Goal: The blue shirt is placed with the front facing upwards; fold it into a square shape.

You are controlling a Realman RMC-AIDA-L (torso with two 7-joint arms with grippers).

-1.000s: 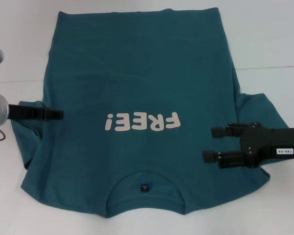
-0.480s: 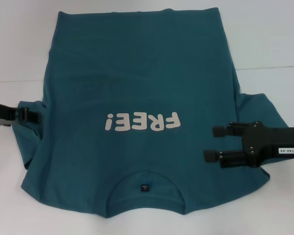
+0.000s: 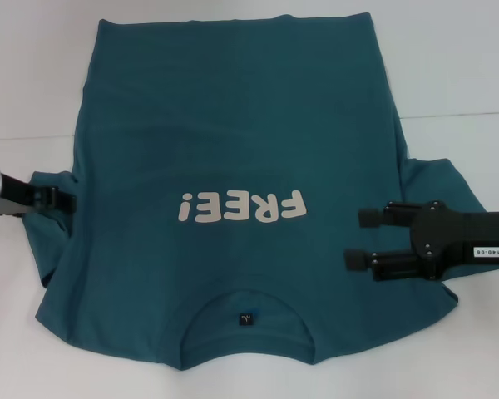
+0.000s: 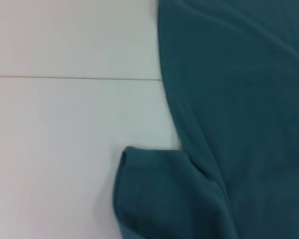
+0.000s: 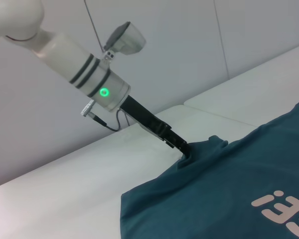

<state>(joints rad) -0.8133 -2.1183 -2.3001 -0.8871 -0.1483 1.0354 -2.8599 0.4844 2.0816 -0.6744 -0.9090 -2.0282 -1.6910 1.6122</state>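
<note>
The blue shirt [image 3: 233, 125] lies flat on the white table, front up, with its white "FREE!" print [image 3: 241, 206] at mid-chest and the collar [image 3: 247, 318] nearest me. My left gripper [image 3: 69, 201] sits at the shirt's left sleeve [image 3: 50, 241], shut on the sleeve cloth, which bunches up at its tip [image 5: 183, 148]. My right gripper [image 3: 362, 239] hovers open over the shirt's right side, beside the right sleeve [image 3: 449, 187], with nothing between its fingers. The left wrist view shows the sleeve [image 4: 159, 199], the shirt's side [image 4: 239, 99] and the white table.
The white table [image 3: 449, 66] extends around the shirt on all sides. A seam line [image 3: 457, 114] crosses it behind the sleeves. A grey wall [image 5: 189, 50] stands beyond the table's left edge.
My left gripper has drawn back leftward from over the shirt's left side to the sleeve's edge. The right gripper shifted only slightly. The shirt has not moved.
</note>
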